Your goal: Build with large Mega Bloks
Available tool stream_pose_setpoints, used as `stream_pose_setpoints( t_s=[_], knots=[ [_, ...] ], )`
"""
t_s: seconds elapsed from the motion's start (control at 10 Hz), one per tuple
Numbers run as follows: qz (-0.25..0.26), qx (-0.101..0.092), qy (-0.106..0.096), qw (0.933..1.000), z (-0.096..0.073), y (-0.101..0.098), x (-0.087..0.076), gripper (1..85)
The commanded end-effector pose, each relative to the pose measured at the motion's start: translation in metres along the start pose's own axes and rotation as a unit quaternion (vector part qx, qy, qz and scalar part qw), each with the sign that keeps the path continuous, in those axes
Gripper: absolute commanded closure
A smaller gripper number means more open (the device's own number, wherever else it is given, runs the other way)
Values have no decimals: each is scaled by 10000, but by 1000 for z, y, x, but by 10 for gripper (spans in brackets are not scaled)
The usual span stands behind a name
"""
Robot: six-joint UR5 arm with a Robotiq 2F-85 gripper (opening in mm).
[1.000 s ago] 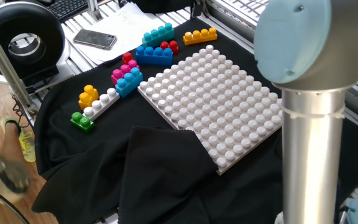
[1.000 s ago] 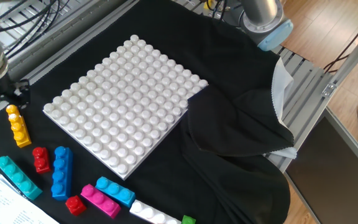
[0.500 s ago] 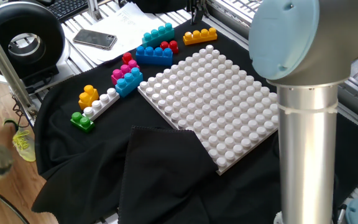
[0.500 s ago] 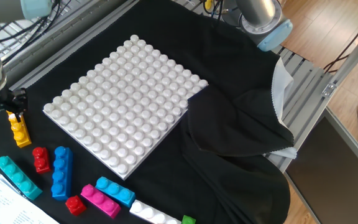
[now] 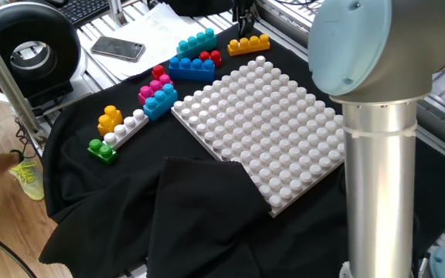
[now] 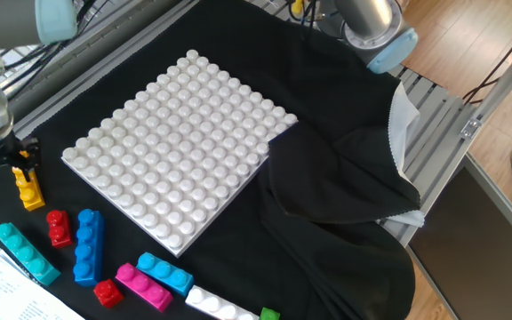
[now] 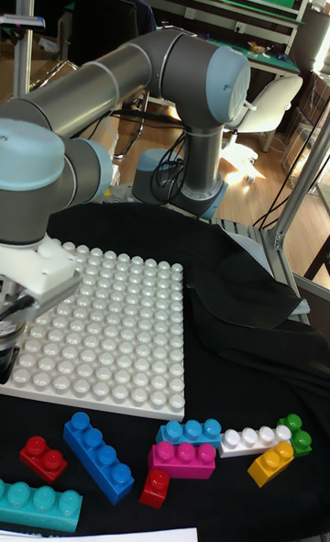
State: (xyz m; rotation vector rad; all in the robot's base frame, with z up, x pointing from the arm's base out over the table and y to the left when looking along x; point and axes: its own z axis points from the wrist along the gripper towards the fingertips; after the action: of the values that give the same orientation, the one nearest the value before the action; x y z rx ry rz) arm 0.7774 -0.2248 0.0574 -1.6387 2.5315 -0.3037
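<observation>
The large Mega Bloks lie on black cloth beside the white studded baseplate (image 6: 180, 142). My gripper (image 6: 3, 164) stands open at the left edge of the other fixed view, its fingers still above the far end of a long orange-yellow brick (image 6: 30, 190), which also shows in one fixed view (image 5: 248, 44). Nearby lie a teal brick (image 6: 27, 253), a red brick (image 6: 58, 228) and a blue brick (image 6: 87, 246). Further on are a pink brick (image 6: 143, 284), a light blue brick (image 6: 165, 271), a white brick (image 5: 130, 127), a small yellow brick (image 5: 110, 118) and a green brick (image 5: 101, 149).
The arm's thick grey column (image 5: 381, 154) fills the right foreground of one fixed view. A raised fold of black cloth (image 6: 345, 204) lies against the baseplate's corner. A phone (image 5: 118, 49) and a black round device (image 5: 25, 50) sit beyond the cloth's edge.
The gripper has come down and slightly right over the orange-yellow brick, so its fingers now hover above the brick's far end. The bricks have not moved.
</observation>
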Motion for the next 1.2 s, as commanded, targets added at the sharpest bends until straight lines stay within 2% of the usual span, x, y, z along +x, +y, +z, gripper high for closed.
stream_pose_setpoints(
  t_s=[0.0,0.3,0.4,0.5,0.6,0.7,0.8,0.9,1.1],
  knots=[
    [28,77,-148,9999,12,-2,-5,283],
    [66,62,-216,9997,22,1,-10,283],
    [105,-48,-215,9997,19,5,-10,283],
    [294,-249,-413,9984,18,15,-21,263],
    [495,-244,-264,9981,18,15,-13,263],
    [445,-25,-123,9989,19,4,-5,303],
    [443,-136,-310,9984,29,8,-12,303],
    [421,-155,-384,9983,45,7,-13,270],
    [343,-160,-489,9981,65,7,-12,263]
  ],
)
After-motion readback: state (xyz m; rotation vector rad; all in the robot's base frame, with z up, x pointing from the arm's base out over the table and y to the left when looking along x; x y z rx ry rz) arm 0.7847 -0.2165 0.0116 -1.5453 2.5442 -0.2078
